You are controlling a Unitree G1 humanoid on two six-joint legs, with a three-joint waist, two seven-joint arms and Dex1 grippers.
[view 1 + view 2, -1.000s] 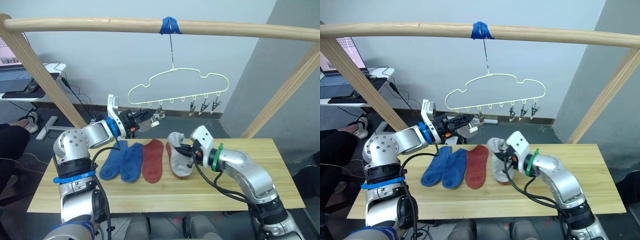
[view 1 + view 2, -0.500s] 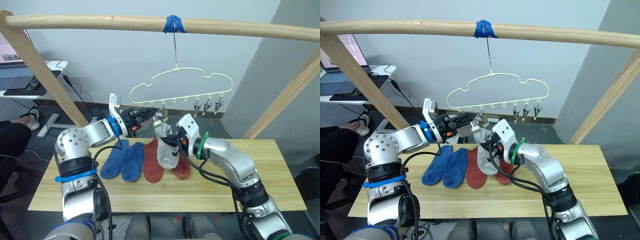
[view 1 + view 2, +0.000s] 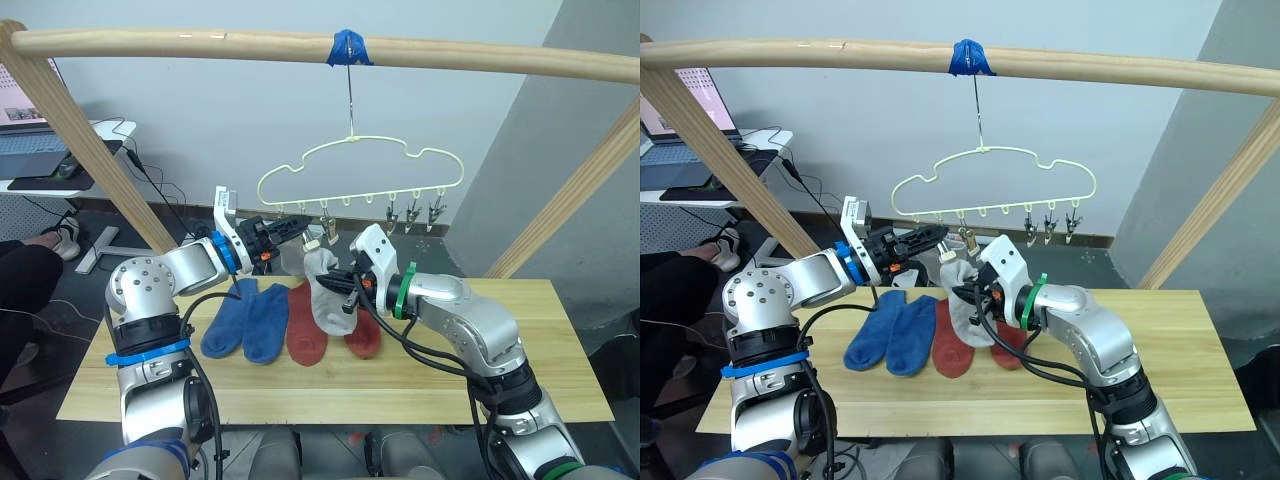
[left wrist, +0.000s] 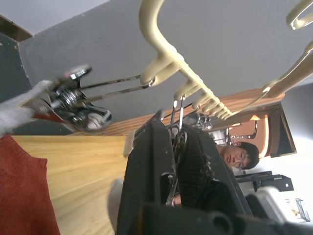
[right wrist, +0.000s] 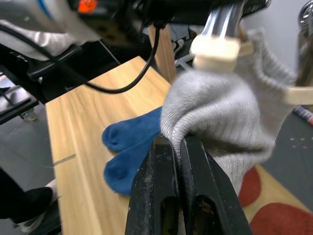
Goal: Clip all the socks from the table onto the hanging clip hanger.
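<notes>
Head views: your right gripper (image 3: pixel 343 283) lifts a grey sock (image 3: pixel 326 296) beneath the clip hanger (image 3: pixel 360 168) — blue socks (image 3: pixel 245 318) lie on the counter (image 3: pixel 520 375)

Left wrist: left gripper (image 4: pixel 178 128) fingers (image 4: pixel 152 161) pinch a clip (image 4: pixel 176 115)

Right wrist: fingers (image 5: pixel 164 196) clamped on grey knit

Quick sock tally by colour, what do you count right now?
Blue socks: 2, flat on the table
Rust-red socks: 2, on the table, one partly behind the grey sock
Grey socks: 2, one lifted in the right claw, one already hanging behind the left claw
Total: 6 socks that I can make out
</notes>
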